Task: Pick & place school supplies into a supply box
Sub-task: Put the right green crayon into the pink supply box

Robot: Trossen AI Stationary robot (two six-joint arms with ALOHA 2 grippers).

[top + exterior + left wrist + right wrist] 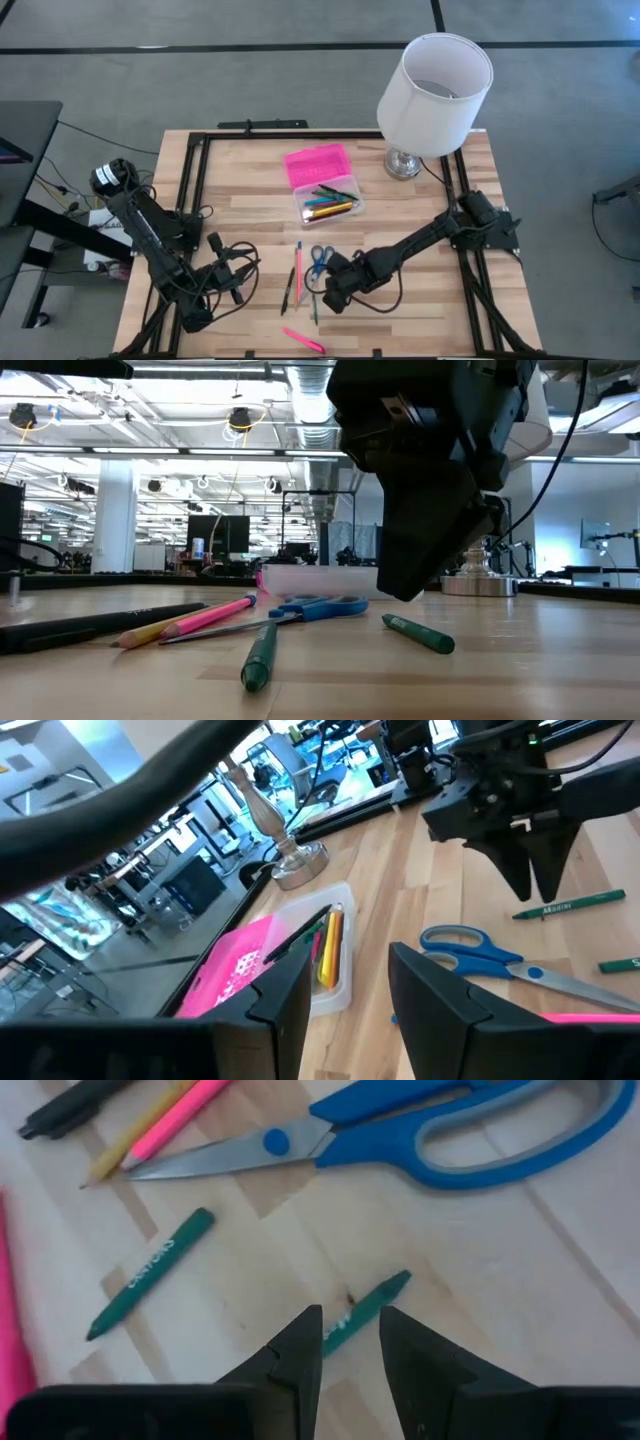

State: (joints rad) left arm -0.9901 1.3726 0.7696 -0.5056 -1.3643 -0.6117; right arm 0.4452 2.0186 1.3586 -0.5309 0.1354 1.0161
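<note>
right hand point(350, 1342) hangs low over the worktop point(420, 300), fingers slightly spread, straddling one end of a green crayon point(365, 1312) without visibly touching it; nothing is held. judged: it is lined up this way to pinch that crayon next. a second green crayon point(150, 1272) lies near, and the blue-handled scissors point(440, 1130) just beyond, beside a pink pencil point(178, 1118) and black pen point(70, 1108). the supply box point(327, 200) sits well apart toward the lamp point(430, 95), lid point(318, 163) thrown back, some pencils already inside, so it is ready to receive. left hand point(240, 268) waits at the worktop's left, fingers parted, empty.
</note>
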